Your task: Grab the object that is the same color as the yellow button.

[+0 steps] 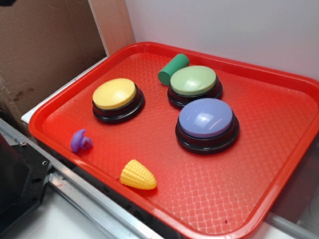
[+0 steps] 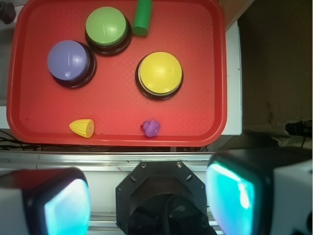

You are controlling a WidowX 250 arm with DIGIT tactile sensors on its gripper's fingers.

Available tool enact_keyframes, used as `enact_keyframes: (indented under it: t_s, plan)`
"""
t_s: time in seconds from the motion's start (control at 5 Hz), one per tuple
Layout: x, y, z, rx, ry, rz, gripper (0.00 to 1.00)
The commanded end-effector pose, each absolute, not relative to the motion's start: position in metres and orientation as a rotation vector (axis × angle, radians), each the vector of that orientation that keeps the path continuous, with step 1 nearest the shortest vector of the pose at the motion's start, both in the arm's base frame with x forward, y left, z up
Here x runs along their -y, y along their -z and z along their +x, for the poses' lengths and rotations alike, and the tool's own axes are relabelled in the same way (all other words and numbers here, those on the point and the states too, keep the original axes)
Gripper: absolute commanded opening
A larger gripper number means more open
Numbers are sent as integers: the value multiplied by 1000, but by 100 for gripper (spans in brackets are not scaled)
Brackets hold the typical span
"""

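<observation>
Exterior view: red tray [image 1: 259, 84] holding three large round buttons and three small toys. Yellow button [image 1: 114, 94] toward the back left, green button [image 1: 193, 82] behind, purple button [image 1: 206, 119] in the middle. Yellow toy corn [image 1: 138, 175] lying on its side near the tray's front rim, well apart from every button, nothing touching it. Purple toy [image 1: 80, 141] near the left rim; green cylinder [image 1: 173, 68] lying beside the green button. Arm's black base visible at the left edge.

Wrist view: gripper [image 2: 146, 196] high above and outside the tray, two fingers [image 2: 58, 203] wide apart, holding nothing. Corn [image 2: 82, 128] at the lower left of the tray.

Task apparently not begun: approach, descent and grasp all remaining.
</observation>
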State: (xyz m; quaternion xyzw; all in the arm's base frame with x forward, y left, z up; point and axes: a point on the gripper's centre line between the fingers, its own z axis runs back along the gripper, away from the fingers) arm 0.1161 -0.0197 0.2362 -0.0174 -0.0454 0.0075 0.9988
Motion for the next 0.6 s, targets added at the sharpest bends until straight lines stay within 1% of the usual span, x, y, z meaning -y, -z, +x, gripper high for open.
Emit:
enact_keyframes:
  t_s: [0.0, 0.2, 0.4]
  plan:
    - [20, -236, 116, 91, -15, -35, 100]
    - [26, -224, 126, 75, 19, -32, 100]
    - [33, -214, 126, 110, -6, -60, 100]
